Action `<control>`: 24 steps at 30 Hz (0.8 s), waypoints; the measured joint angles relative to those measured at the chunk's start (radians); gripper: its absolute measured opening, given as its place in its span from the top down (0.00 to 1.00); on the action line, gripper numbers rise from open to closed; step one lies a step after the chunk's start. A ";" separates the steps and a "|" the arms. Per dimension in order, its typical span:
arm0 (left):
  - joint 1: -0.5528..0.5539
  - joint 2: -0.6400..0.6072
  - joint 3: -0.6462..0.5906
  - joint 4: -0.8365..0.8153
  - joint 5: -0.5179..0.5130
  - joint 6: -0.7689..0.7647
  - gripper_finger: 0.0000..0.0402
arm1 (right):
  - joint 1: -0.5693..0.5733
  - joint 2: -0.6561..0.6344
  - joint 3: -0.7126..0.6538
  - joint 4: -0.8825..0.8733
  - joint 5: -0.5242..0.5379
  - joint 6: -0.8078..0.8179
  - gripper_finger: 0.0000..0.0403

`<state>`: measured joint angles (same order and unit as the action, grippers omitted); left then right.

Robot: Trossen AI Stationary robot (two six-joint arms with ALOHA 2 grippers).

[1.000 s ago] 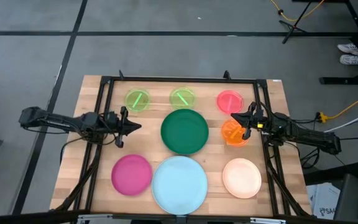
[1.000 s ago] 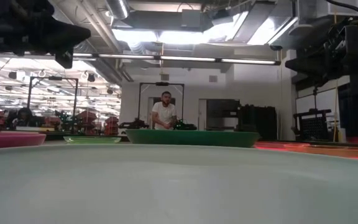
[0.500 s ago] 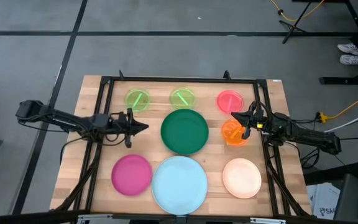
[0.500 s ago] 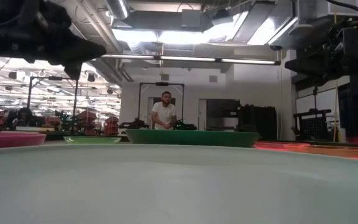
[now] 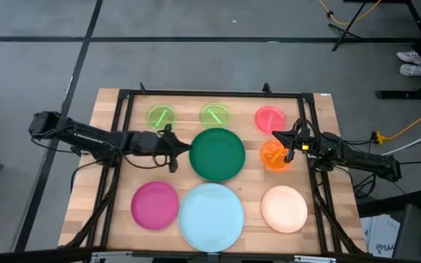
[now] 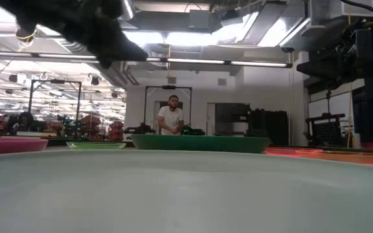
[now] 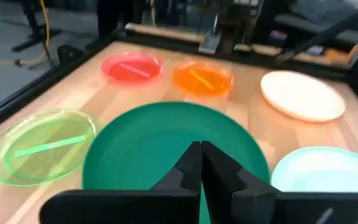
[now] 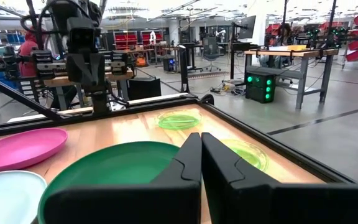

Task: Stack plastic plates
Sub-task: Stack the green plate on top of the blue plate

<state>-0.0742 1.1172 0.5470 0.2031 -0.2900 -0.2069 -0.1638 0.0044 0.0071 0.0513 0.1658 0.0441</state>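
Grippers both closed, empty: we see left gripper (image 5: 183,150) at the green plate (image 5: 217,154) edge, right gripper (image 5: 280,138) over orange plate (image 5: 274,155).

Apart from a few printed letters on a white item beside the table, no text, label, brand, number or sign can be read in any of the views.
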 joint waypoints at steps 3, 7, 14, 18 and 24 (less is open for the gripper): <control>0.000 0.053 0.086 -0.095 0.002 0.005 1.00 | 0.000 0.000 0.000 -0.002 0.000 0.000 1.00; 0.000 0.107 0.151 -0.099 0.016 0.054 1.00 | 0.000 0.000 0.000 -0.003 0.000 0.000 1.00; 0.004 0.154 0.185 -0.027 -0.034 0.121 1.00 | 0.000 0.000 0.000 -0.005 0.000 0.000 1.00; 0.037 0.154 0.189 -0.050 -0.045 0.068 0.93 | 0.000 0.000 0.000 -0.005 0.000 -0.001 1.00; 0.108 0.154 0.189 -0.074 -0.028 0.007 0.75 | 0.000 0.000 0.000 -0.003 0.001 -0.001 1.00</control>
<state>0.0340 1.2709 0.7361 0.1295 -0.3181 -0.2003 -0.1642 0.0044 0.0074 0.0486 0.1669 0.0433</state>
